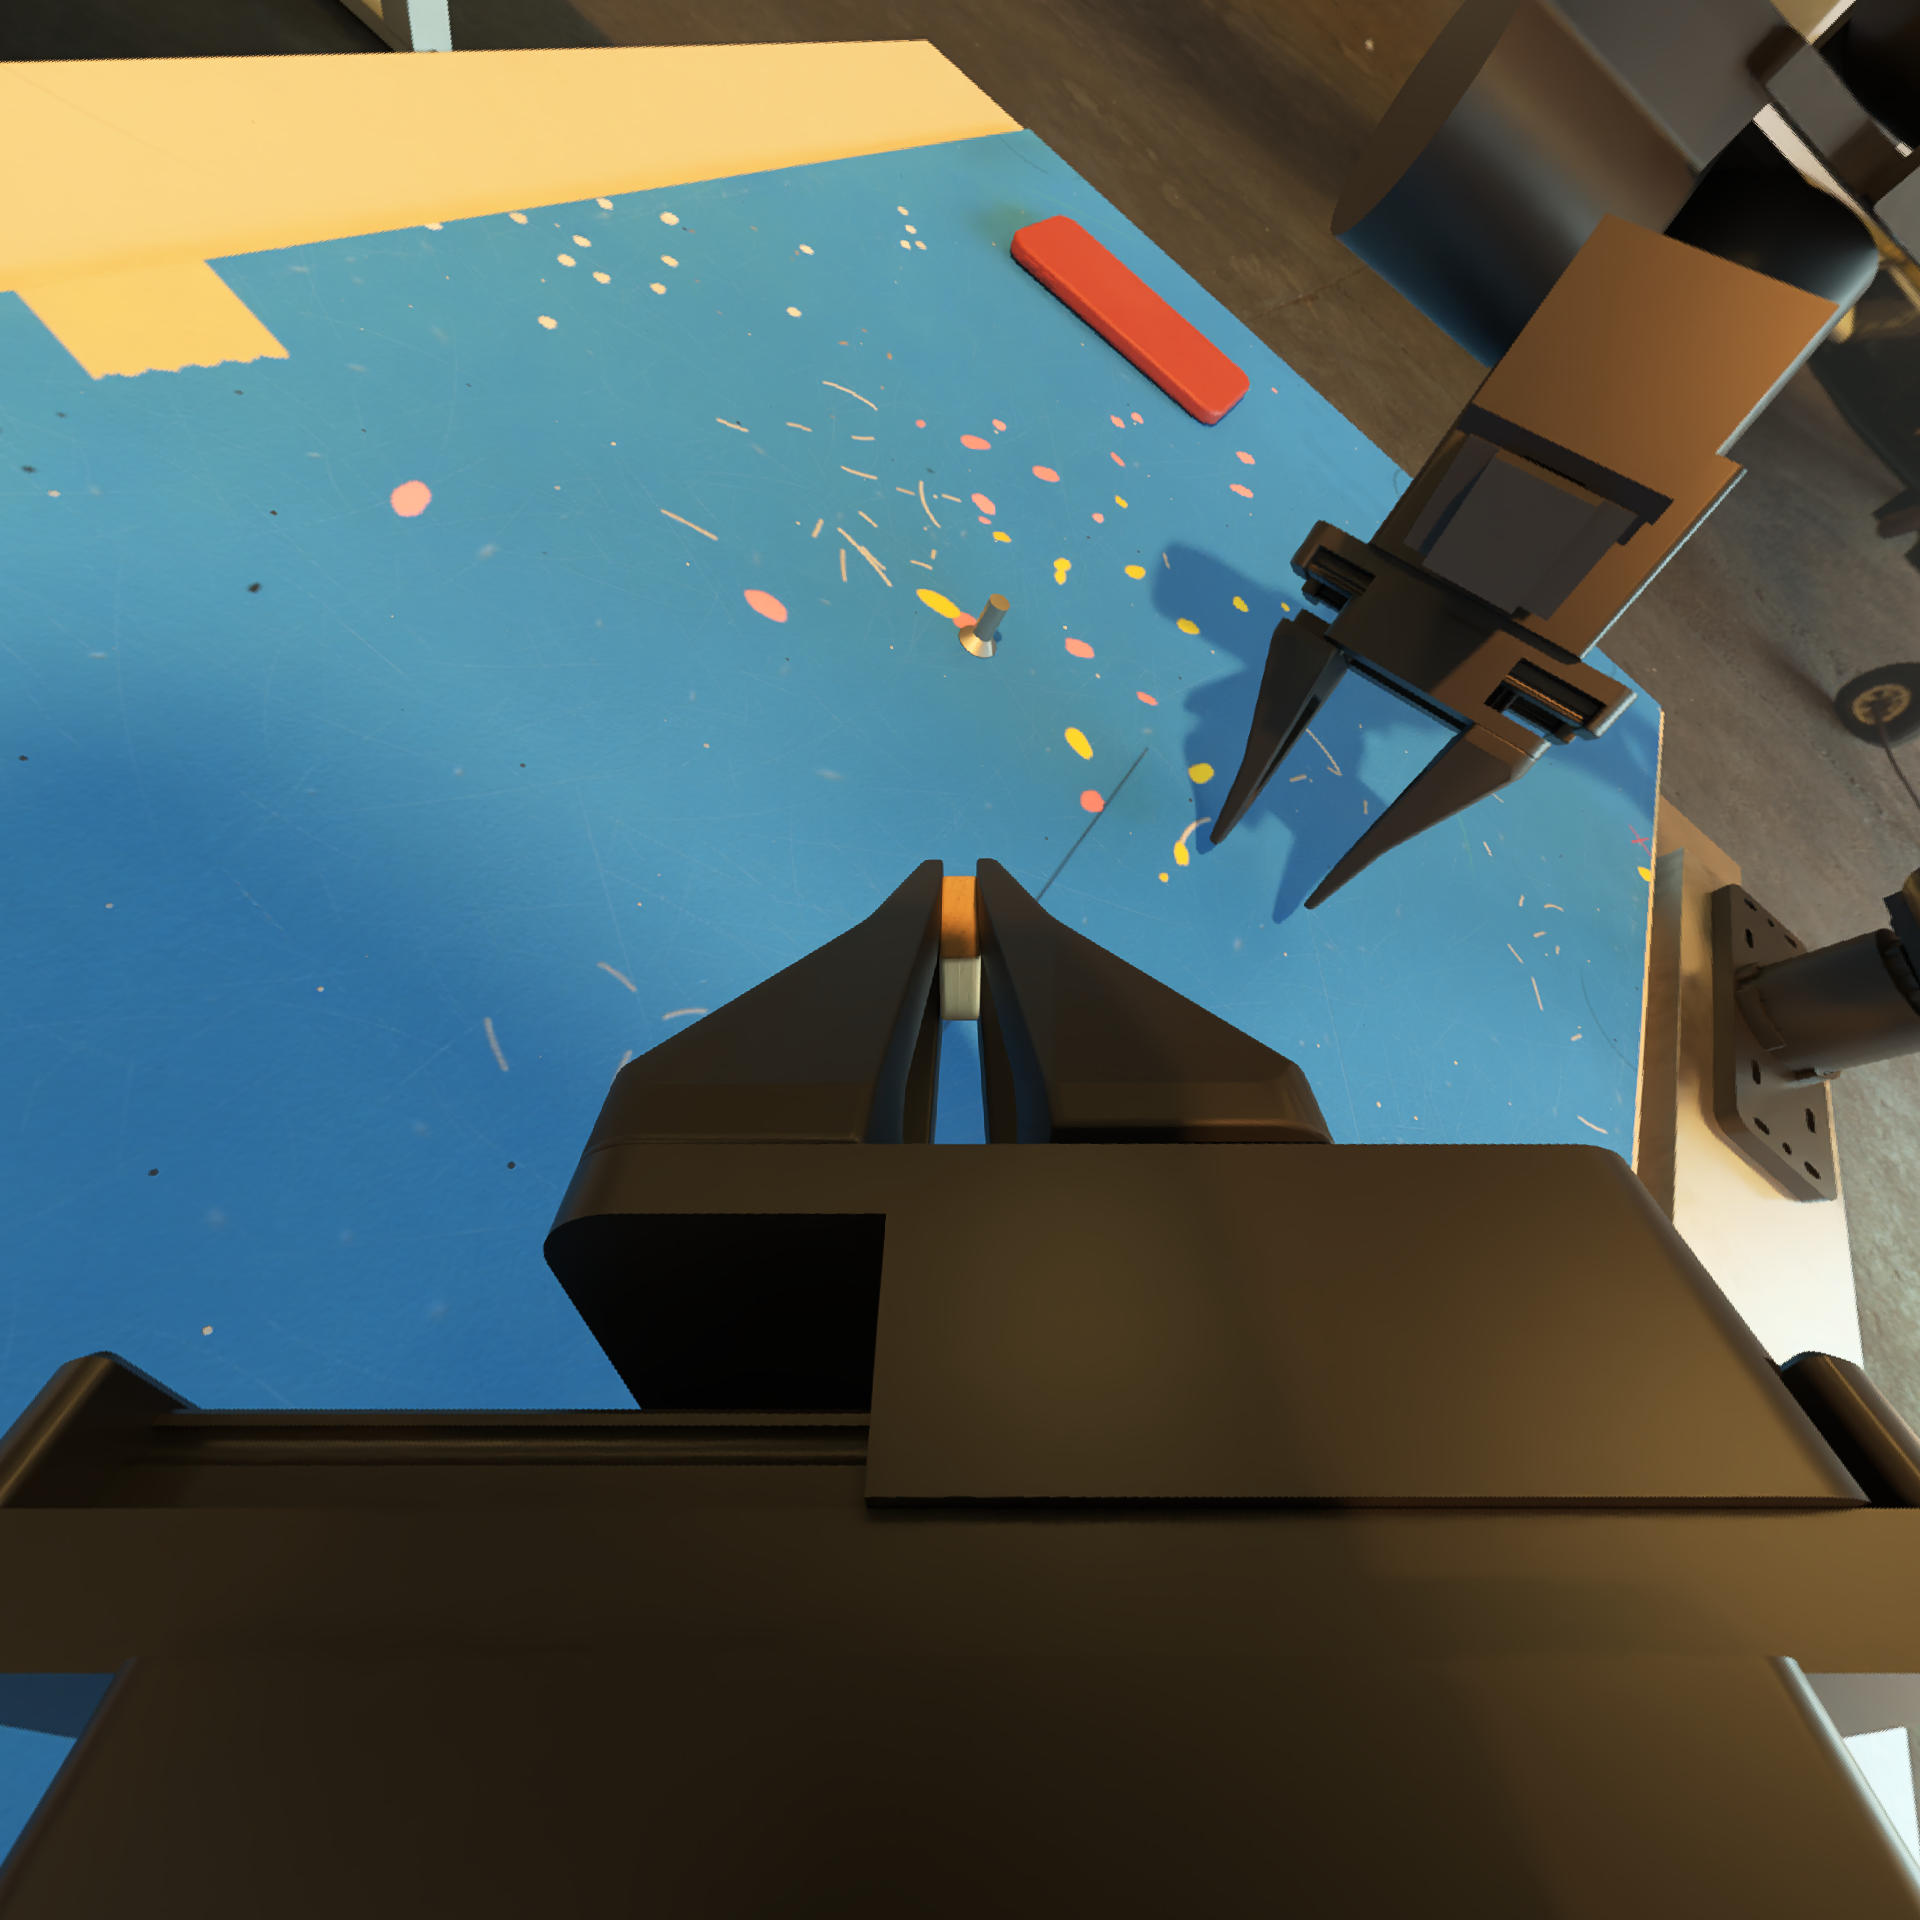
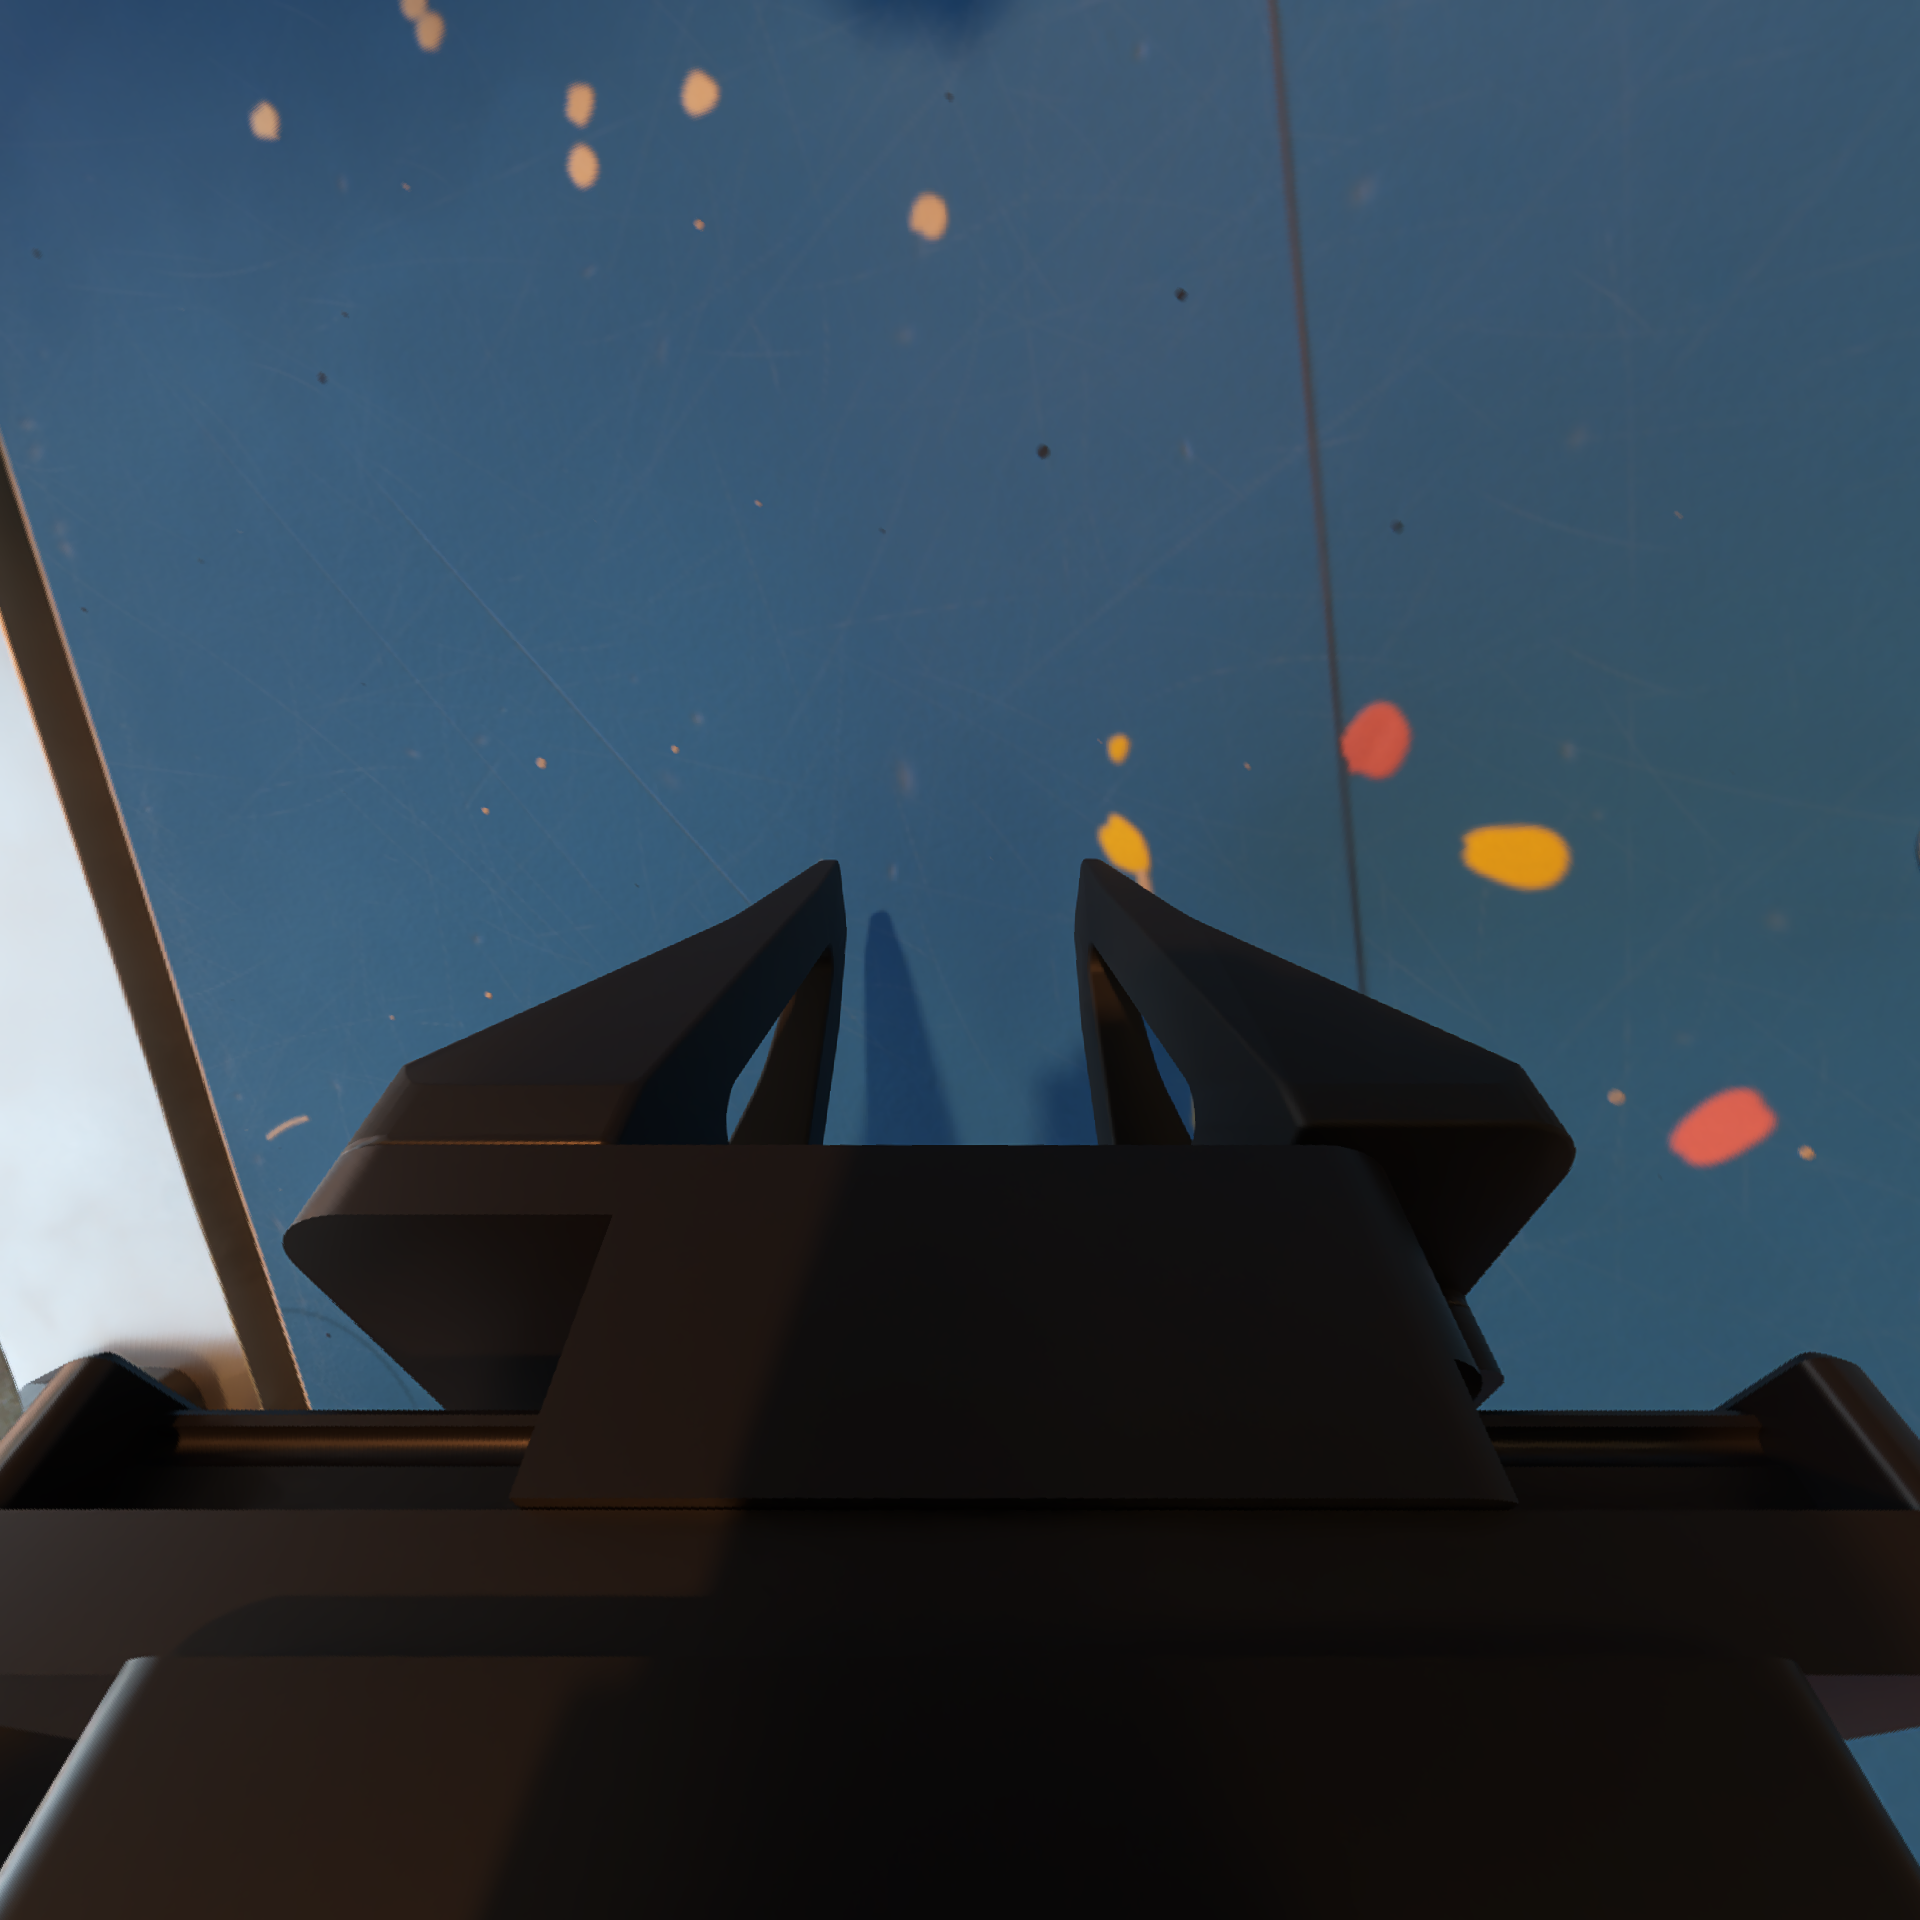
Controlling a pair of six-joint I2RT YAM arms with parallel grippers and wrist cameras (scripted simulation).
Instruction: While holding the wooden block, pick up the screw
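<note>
- Two end effectors work over a blue, paint-speckled counter (image 1: 416, 831).
- Left end effector (image 1: 960, 868): its fingers are pressed against a small wooden block (image 1: 958, 906), orange-brown on the far part and pale on the near part, held at the fingertips above the counter.
- Right end effector (image 2: 958, 864): its fingers are spread with only bare counter between them; from the left wrist view it (image 1: 1262, 868) points down at the counter near the right edge, tips close to the surface.
- A small metal screw (image 1: 983, 628) stands on its flat head, shank tilted up, on the counter among yellow and pink paint spots.
- The screw lies beyond the held block, well apart from the left fingertips, and to the left of the right end effector, clearly outside its spread fingers; it does not appear in the right wrist view.
- A red flat bar (image 1: 1130, 317) lies farther off near the counter's far right edge.
</note>
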